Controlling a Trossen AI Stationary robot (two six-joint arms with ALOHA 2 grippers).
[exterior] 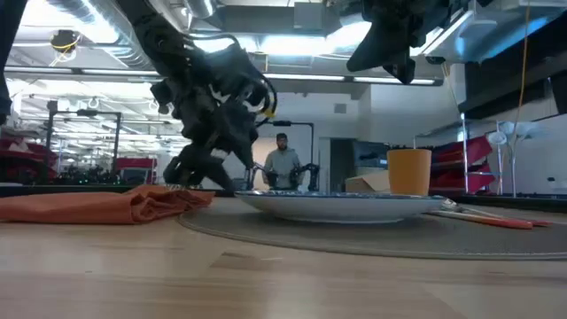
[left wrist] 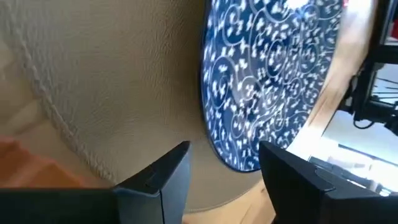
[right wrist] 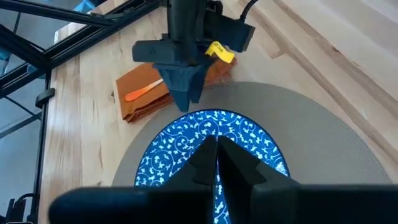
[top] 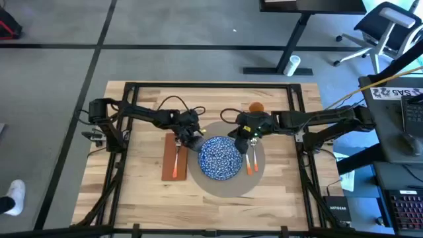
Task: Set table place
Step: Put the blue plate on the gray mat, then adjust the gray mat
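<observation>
A blue patterned plate lies on the round grey-beige placemat in the middle of the table. My left gripper is open and points down, low over the placemat's left part, beside the plate's rim. Its fingers hold nothing. My right gripper is shut on nothing. It hangs high above the plate's right side. A rust-red napkin lies flat on the table left of the placemat. An orange-handled utensil rests on the napkin.
Orange-handled utensils lie on the placemat's right part. An orange cup stands behind the placemat, near the right arm. Black frame rails edge the table. A person stands far back in the room.
</observation>
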